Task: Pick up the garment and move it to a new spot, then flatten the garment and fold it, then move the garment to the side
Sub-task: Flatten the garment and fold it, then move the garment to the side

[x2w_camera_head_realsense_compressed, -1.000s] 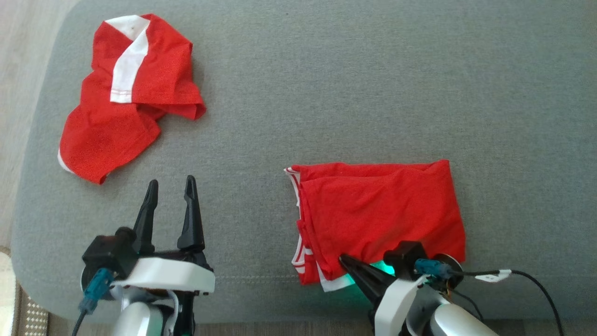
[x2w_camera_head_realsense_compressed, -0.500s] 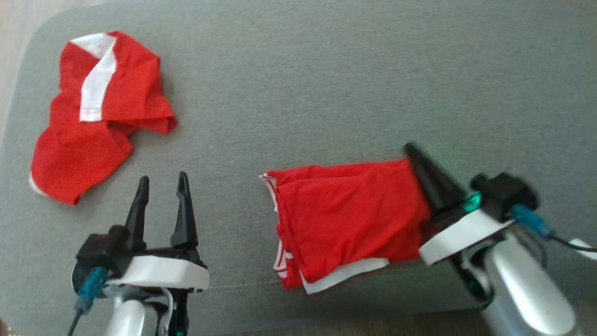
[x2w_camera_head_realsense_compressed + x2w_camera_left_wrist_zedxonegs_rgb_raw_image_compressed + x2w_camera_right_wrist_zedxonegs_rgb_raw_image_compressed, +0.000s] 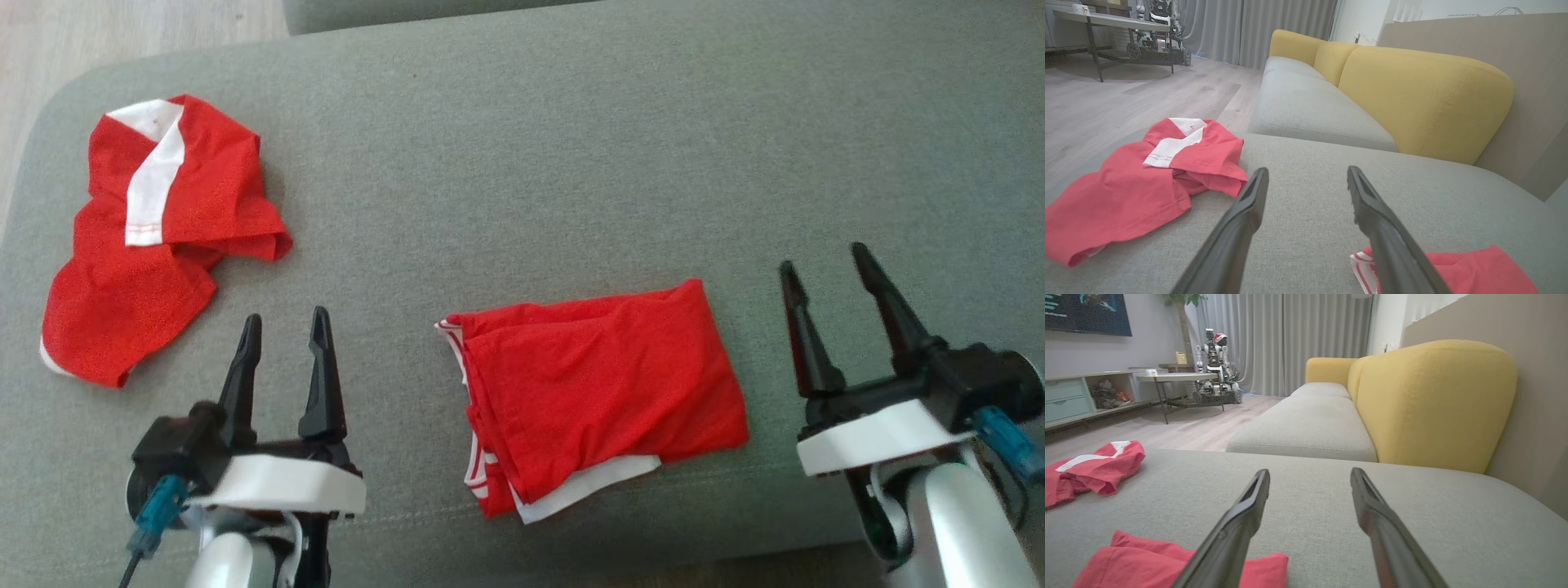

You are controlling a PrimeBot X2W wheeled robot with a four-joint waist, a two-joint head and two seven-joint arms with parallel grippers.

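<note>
**Both hands open, folded garment lying between them**

At the far left of the grey cushion [image 3: 522, 147] a crumpled red garment [image 3: 155, 245] lies in a heap, a white band running down its upper part. It sits close to the cushion's rounded corner, with pale wooden floor [image 3: 122, 33] beyond. Just to its right and nearer to me is my left hand [image 3: 286, 317]. Its two dark fingers are spread and empty, pointing away from me over bare cushion and clear of the heap.

Next comes the folded garment [image 3: 604, 384], a red rectangle lying flat near the cushion's front edge. Its stacked layers show at the left side, and white trim peeks out along the left and the lower front. It rests between my two hands, touching neither.

At the right, my right hand [image 3: 821, 257] is open too — fingers apart, gripping nothing, just beside the folded garment's right edge with a strip of grey between. From that wrist, a corner of the red cloth lies low and to the left of the fingers. A yellow backrest [image 3: 1433, 404] rises on the right behind another grey seat.
</note>
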